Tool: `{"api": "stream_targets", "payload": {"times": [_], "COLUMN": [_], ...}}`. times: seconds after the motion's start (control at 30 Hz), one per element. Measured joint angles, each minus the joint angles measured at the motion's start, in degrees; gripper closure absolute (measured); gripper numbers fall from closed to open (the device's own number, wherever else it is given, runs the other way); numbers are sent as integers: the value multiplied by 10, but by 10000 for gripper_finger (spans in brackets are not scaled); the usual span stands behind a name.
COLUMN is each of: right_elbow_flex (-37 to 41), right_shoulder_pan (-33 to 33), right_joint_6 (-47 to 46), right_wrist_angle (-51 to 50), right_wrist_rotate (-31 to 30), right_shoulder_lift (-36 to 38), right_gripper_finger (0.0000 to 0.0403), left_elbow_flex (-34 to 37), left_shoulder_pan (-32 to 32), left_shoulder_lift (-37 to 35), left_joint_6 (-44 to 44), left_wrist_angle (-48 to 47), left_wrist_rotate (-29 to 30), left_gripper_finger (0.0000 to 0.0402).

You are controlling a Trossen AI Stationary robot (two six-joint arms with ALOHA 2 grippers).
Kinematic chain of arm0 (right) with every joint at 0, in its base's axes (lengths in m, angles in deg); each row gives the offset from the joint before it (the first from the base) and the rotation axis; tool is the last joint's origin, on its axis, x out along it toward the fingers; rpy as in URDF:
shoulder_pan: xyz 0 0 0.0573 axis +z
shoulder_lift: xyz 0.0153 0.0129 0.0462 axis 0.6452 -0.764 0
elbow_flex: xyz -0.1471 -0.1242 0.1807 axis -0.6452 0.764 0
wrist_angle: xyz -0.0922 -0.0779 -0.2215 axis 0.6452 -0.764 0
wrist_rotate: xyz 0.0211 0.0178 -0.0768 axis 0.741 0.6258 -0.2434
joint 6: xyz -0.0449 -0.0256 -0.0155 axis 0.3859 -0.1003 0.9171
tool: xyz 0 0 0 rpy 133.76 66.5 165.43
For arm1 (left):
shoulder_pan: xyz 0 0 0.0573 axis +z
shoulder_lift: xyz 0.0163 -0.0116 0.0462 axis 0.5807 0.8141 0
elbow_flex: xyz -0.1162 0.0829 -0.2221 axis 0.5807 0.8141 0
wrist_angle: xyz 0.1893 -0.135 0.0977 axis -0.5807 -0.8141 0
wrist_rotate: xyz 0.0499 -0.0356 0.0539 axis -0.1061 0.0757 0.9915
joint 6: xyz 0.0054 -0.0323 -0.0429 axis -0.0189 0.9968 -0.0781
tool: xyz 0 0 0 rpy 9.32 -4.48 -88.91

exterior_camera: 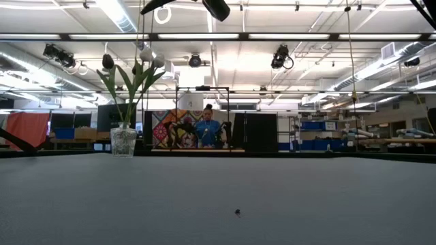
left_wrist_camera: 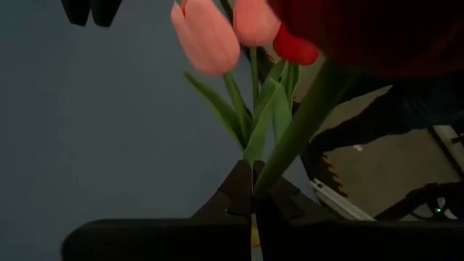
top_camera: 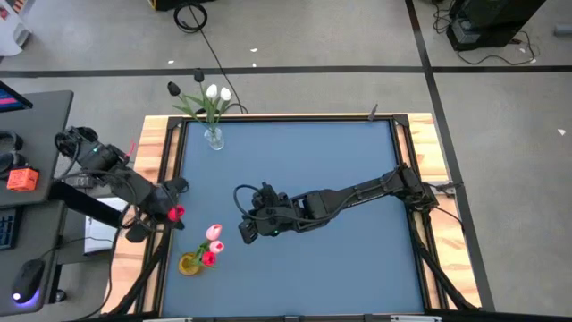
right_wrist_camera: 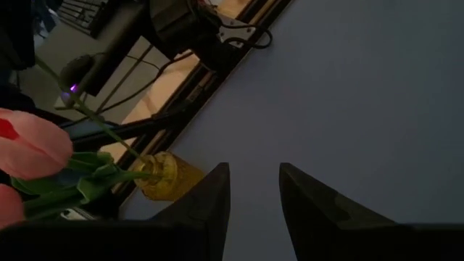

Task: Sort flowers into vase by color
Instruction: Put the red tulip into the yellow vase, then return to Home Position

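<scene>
My left gripper (top_camera: 168, 213) hangs over the table's left edge, shut on a red flower (top_camera: 177, 212) whose head fills the top of the left wrist view (left_wrist_camera: 362, 32). Just beyond it, a yellow vase (top_camera: 190, 264) holds two pink tulips (top_camera: 214, 234) and a red one (top_camera: 208, 258). A clear vase (top_camera: 214, 139) at the far left holds white tulips (top_camera: 217, 92) and two dark ones (top_camera: 173, 88). My right gripper (top_camera: 243, 221) hovers open over the table's middle, pointing toward the yellow vase (right_wrist_camera: 161, 174). My left gripper pinches the red flower's green stem (left_wrist_camera: 270, 177) between its two shut fingers, a short way below the head. The fingers slant down from the table's left side. The flower has its stem in the yellow vase's mouth and its head beyond the fingertips. The lower stem shows below the gripper.
Wooden rails (top_camera: 161, 170) frame the blue table top. A desk with a keyboard and mouse (top_camera: 27, 277) stands beyond the left edge. Across the room in the low view, a person (exterior_camera: 208, 129) sits far behind the table. Open blue surface (top_camera: 357, 268) lies at the near right.
</scene>
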Motion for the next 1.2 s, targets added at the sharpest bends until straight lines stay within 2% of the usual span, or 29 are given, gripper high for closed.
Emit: {"api": "stream_targets", "payload": {"times": [0.27, 0.4, 0.53, 0.63, 0.73, 0.83, 0.9, 1.0, 1.2], "right_elbow_flex": [0, 0, 0, 0, 0, 0, 0, 0, 1], "right_shoulder_pan": [5, 5, 5, 5, 4, -1, -5, -9, -11], "right_joint_6": [-10, -9, -6, -2, 6, 9, 9, 9, 48], "right_wrist_angle": [-19, -20, -21, -21, -21, -22, -23, -42, -138], "right_wrist_rotate": [29, 46, 46, 46, 54, 61, 58, 35, -49], "right_shoulder_lift": [0, 0, 0, 0, 0, 0, 0, 3, 59], "right_gripper_finger": [274, 269, 262, 261, 261, 261, 261, 261, 262], "left_elbow_flex": [50, 88, 115, 116, 99, 66, 38, -8, -76], "left_shoulder_pan": [0, -9, -32, -48, -56, -58, -57, -57, -57], "left_shoulder_lift": [4, 4, 4, 3, 3, 2, 2, -1, -35], "left_joint_6": [9, 32, 57, 83, 96, 115, 136, 165, 194], "left_wrist_angle": [23, 43, 57, 60, 45, -16, -68, -117, -98], "left_wrist_rotate": [-1, -34, -82, -91, -99, -104, -85, -25, 104], "left_gripper_finger": [393, 382, 335, 284, 235, 203, 196, 200, 218]}}
